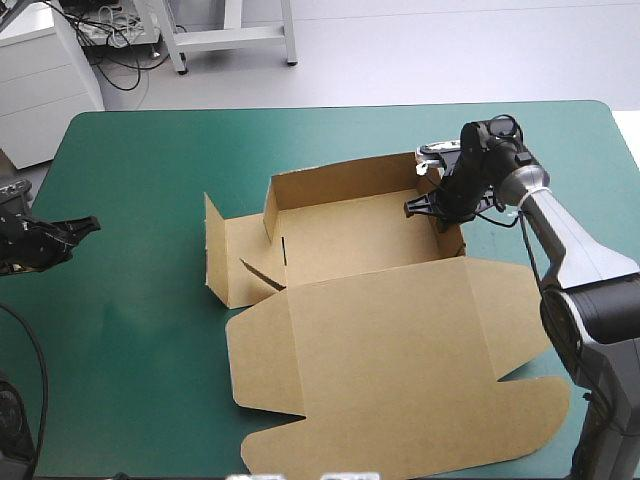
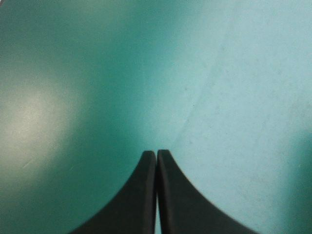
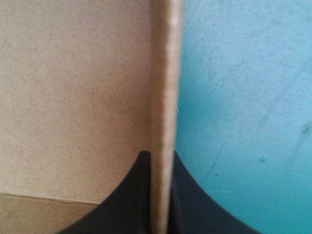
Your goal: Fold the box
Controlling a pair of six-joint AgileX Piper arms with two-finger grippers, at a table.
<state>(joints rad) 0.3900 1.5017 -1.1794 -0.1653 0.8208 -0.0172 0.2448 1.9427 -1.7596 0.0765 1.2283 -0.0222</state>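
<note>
The brown box (image 1: 370,300) lies in the middle of the table with its far wall and right wall raised, its left flap spread out and the wide lid flat toward the near edge. My right gripper (image 1: 440,208) is shut on the box's right wall, one black finger on each side of it. In the right wrist view that wall's edge (image 3: 165,97) runs straight ahead from between the fingers of the right gripper (image 3: 161,158), with the box's inside on one side and teal-green cover on the other. My left gripper (image 1: 88,226) sits shut near the table's left edge, its left wrist view showing the left gripper (image 2: 156,153) over bare cover.
The teal-green table (image 1: 140,330) shows open cover between the left gripper and the box's left flap (image 1: 228,262). The lid (image 1: 400,370) reaches close to the near edge. The right arm (image 1: 570,250) comes in along the table's right side.
</note>
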